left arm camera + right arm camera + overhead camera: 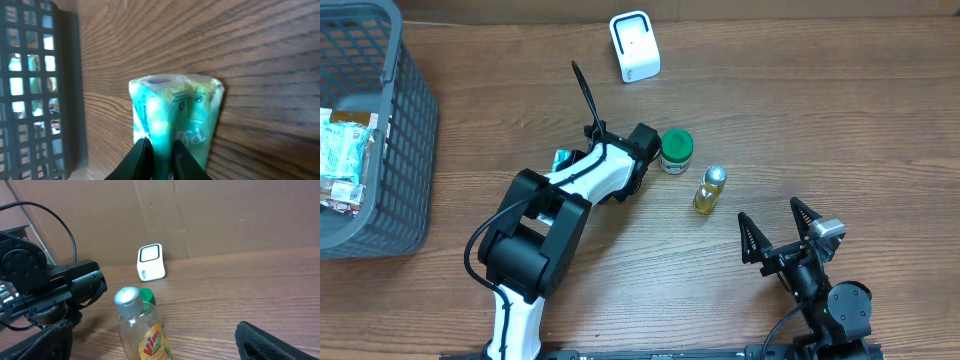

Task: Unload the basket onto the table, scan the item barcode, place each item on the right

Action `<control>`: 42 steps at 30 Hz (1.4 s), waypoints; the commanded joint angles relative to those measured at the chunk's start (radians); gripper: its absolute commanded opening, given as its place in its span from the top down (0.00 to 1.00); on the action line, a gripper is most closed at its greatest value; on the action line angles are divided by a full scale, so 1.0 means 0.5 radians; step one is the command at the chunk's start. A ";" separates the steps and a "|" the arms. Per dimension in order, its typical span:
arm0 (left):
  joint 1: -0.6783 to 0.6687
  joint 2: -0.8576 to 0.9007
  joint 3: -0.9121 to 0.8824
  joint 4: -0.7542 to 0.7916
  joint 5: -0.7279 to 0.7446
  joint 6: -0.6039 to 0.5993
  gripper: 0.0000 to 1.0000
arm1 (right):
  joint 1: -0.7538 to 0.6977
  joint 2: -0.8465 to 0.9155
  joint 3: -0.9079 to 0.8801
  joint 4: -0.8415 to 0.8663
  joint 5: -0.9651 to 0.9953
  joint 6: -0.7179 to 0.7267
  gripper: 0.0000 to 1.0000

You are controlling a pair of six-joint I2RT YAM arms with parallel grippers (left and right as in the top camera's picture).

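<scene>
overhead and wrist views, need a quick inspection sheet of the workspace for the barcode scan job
surface: wooden table, no spills seen
job's things: green packet lying on the table; white scanner upright near the far edge
clutter: green-lidded jar; yellow bottle upright; grey basket holding more packets
end effectors: left end effector pinching the green packet's edge; right end effector wide open, empty
cables: black cable, loose loop
surroundings: cardboard wall behind the table

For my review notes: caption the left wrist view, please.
Left hand astride a green packet lying on the wooden table, grey basket at left.
</scene>
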 commanded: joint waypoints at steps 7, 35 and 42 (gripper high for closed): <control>-0.004 0.002 0.121 -0.121 0.134 -0.176 0.71 | 0.016 -0.010 -0.021 0.010 0.019 -0.014 0.00; 0.468 0.003 0.643 -0.642 1.470 0.420 0.13 | 0.016 -0.010 -0.021 0.010 0.019 -0.014 0.00; 0.538 0.003 0.465 -0.517 1.625 0.521 0.13 | 0.016 -0.010 -0.021 0.011 0.019 -0.014 0.00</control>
